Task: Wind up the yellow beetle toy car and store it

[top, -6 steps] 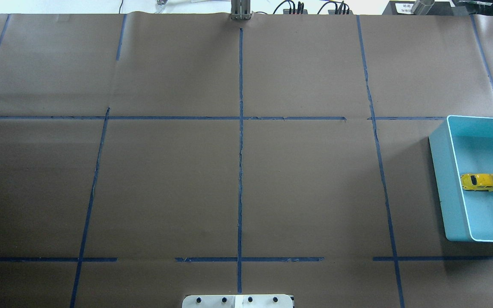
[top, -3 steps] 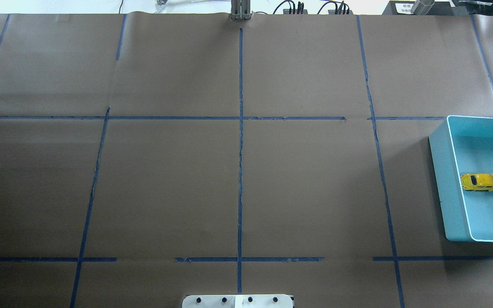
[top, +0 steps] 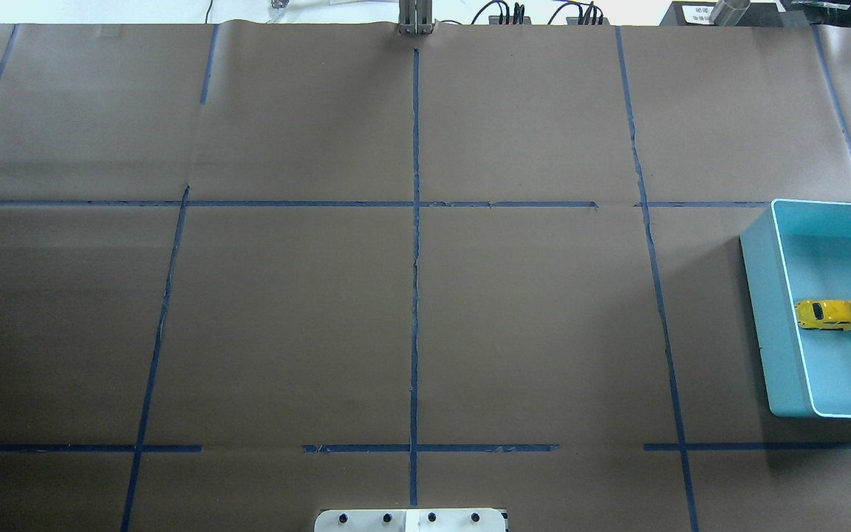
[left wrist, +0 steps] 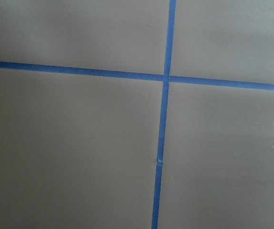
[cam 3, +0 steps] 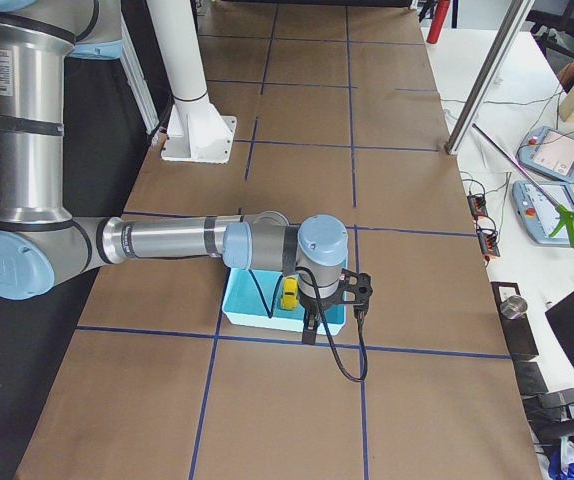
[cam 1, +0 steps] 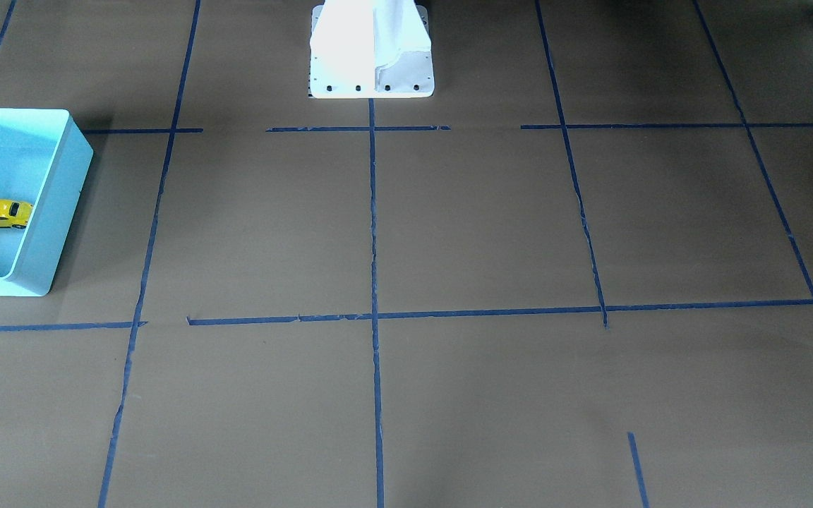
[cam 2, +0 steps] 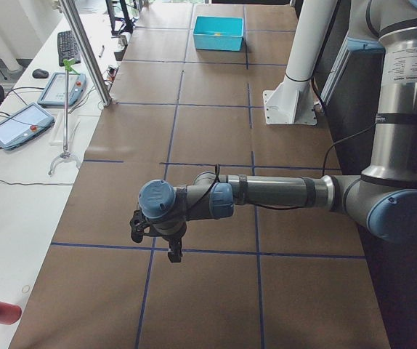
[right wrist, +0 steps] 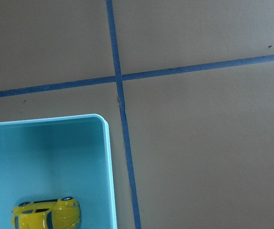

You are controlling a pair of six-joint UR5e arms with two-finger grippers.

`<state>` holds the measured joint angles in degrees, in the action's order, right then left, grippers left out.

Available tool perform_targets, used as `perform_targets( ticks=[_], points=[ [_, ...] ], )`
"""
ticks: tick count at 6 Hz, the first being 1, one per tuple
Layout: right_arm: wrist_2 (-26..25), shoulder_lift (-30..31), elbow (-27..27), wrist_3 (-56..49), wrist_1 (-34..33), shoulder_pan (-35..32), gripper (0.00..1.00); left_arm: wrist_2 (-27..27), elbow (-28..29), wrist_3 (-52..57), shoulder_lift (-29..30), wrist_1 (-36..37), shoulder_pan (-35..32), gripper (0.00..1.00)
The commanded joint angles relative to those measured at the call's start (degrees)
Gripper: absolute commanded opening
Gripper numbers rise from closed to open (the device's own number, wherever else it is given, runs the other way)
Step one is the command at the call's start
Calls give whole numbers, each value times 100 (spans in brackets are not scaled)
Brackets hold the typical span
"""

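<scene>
The yellow beetle toy car (top: 830, 315) rests on its wheels on the floor of the light blue bin (top: 759, 295) at the table's right side. It also shows in the front-facing view (cam 1: 1, 214), the exterior right view (cam 3: 289, 293) and the right wrist view (right wrist: 47, 214). My right gripper (cam 3: 335, 320) hangs above the bin (cam 3: 242, 302), apart from the car; it is open. My left gripper (cam 2: 155, 243) hangs over bare table far from the bin (cam 2: 218, 33); it is open too.
Brown paper with blue tape lines covers the table (top: 411, 295). The white robot base (cam 1: 371, 49) stands at the near middle edge. A metal post (cam 2: 85, 51) and tablets (cam 2: 18, 123) are on the operators' side.
</scene>
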<state>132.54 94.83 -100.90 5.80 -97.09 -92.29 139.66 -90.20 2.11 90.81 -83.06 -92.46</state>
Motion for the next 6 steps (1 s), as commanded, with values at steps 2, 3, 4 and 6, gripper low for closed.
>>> perform_targets(
  ticks=[2, 3, 4, 6],
  points=[
    [0, 0, 9, 0, 6, 0, 100, 0, -7, 0, 7, 0, 0, 100],
    [0, 0, 9, 0, 6, 0, 100, 0, -7, 0, 7, 0, 0, 100],
    [0, 0, 9, 0, -3, 0, 100, 0, -7, -9, 7, 0, 0, 100],
    [-18, 79, 61, -9, -12, 0, 100, 0, -7, -9, -2, 0, 0, 100]
  ],
)
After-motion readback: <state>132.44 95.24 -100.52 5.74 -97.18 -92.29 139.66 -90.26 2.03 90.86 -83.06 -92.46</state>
